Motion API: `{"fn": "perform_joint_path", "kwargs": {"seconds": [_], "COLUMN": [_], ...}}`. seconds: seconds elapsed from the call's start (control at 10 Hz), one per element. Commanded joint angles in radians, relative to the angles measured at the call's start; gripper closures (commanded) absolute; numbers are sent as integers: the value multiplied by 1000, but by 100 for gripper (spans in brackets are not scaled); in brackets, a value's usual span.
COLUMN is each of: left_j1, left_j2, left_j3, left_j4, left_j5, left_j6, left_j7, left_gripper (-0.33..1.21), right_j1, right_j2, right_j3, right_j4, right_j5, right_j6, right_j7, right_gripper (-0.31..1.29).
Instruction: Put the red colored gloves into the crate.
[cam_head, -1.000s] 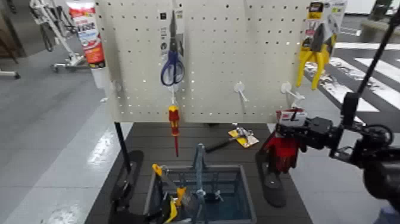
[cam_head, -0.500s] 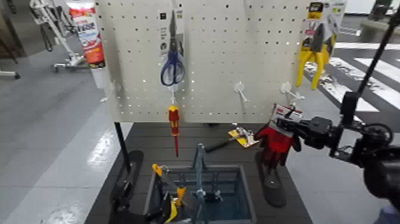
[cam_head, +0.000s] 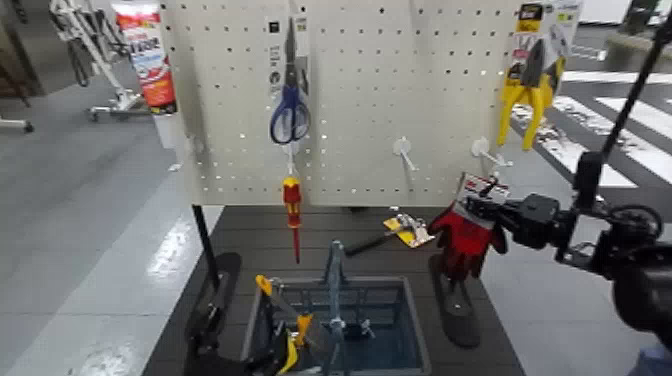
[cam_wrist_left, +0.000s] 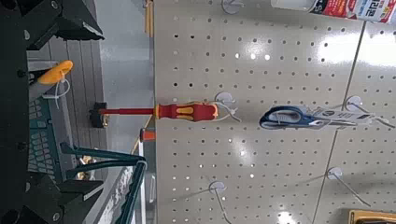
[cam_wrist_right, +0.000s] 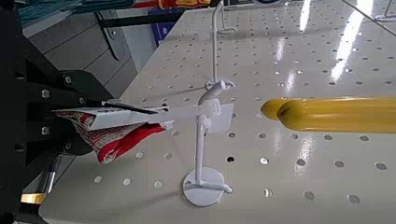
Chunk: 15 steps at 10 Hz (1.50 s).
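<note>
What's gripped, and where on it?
Right gripper, by the pegboard's right edge, holds the red gloves by their header card. Left gripper, facing the pegboard, is empty.

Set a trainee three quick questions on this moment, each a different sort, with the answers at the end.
1. True or false: the red and black work gloves are outside the grey-blue rectangular plastic crate.

2. Multiple choice: what hangs just below the blue-handled metal scissors in the head view?
A. the yellow-handled pliers
B. the red-and-yellow screwdriver
C. a white tube with a red label

3. Short answer: which gripper has its jaws shut on the gloves' white-and-red cardboard header card?

Key: 1. True; 2. B; 3. the right gripper
</note>
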Motion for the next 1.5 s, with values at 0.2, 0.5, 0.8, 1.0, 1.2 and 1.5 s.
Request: {"fn": "perform_joint_path", "kwargs": {"seconds": [0.2,0.5,0.8,1.0,1.2,1.5], "left_j1": [3,5,5,5,5,5], "left_j2": [-107,-107,-106,-107,-107,-106], "left_j3": [3,3,2,2,-2,-3], "left_j4": [-2,-3,-3,-3,-3,-3], "left_j5": [1,1,3,3,3,3], "left_j6": [0,0,0,2,2,2], "left_j7": [0,0,0,0,0,0], "left_gripper": [17,17,17,17,17,17], "right_j1": [17,63,102,141,186,229], "right_j2": [-20,-49,-43,-37,-18,29], "right_j3": [-33,-68,-74,-94,-99,-79], "right_j4": [-110,-272,-321,-383,-461,-518], "right_j5": [20,23,9,-1,-29,-78], "right_j6": [44,124,150,175,201,211], "right_j7": [22,20,18,12,-9,-41], "right_gripper": [115,115,115,115,115,115]}}
